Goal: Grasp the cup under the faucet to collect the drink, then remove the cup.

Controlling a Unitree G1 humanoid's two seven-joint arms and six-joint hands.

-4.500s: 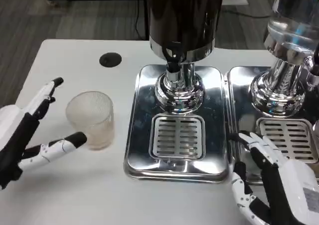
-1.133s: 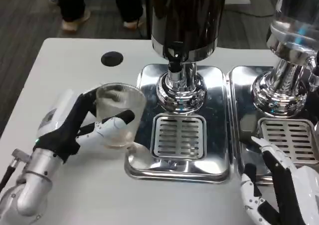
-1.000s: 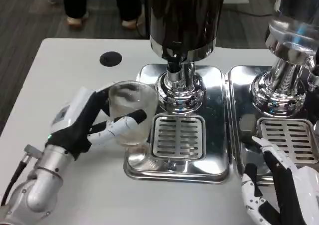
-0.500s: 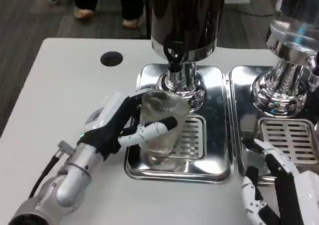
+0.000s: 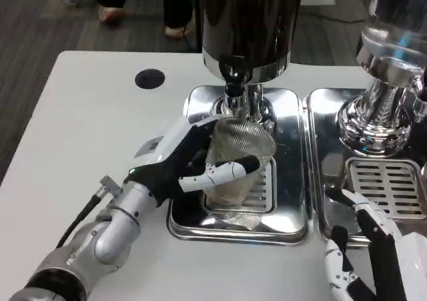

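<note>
Now the left hand (image 5: pixel 190 164) is wrapped around the cup (image 5: pixel 239 159), thumb across the near side, other fingers behind. Held so, the cup sits over the grate (image 5: pixel 261 187) of the left tray (image 5: pixel 287 217), right under the faucet (image 5: pixel 233 91) of the dark dispenser (image 5: pixel 250 21). Cup looks clear and ribbed; contents cannot be told. Right hand (image 5: pixel 363 257) rests low by the second tray (image 5: pixel 327 181), fingers spread, holding nothing.
</note>
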